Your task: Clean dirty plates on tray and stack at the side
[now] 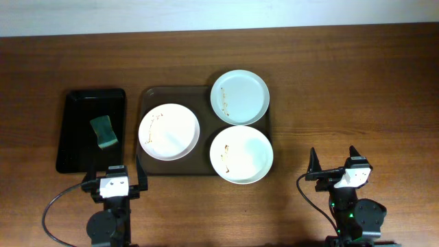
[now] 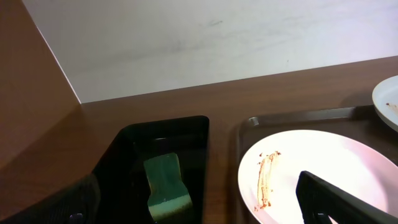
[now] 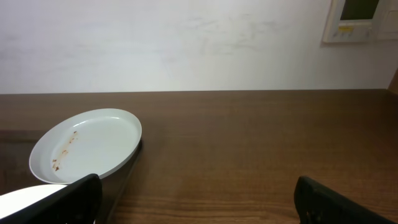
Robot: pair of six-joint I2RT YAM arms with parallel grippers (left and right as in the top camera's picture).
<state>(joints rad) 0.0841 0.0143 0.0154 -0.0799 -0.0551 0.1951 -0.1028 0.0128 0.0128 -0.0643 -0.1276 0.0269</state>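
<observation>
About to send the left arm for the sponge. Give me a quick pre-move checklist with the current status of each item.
1. Left gripper empty, jaws open: ok.
2. Right gripper empty, jaws open: ok.
3. Sponge lying free in the black tray, nothing on top of it: ok.
4. Plates clean: not ok. The left plate, far plate and near plate all show brown smears.
5. All three plates on the brown tray, none stacked: ok.
6. Sponge wet enough to wipe: cannot tell.
</observation>
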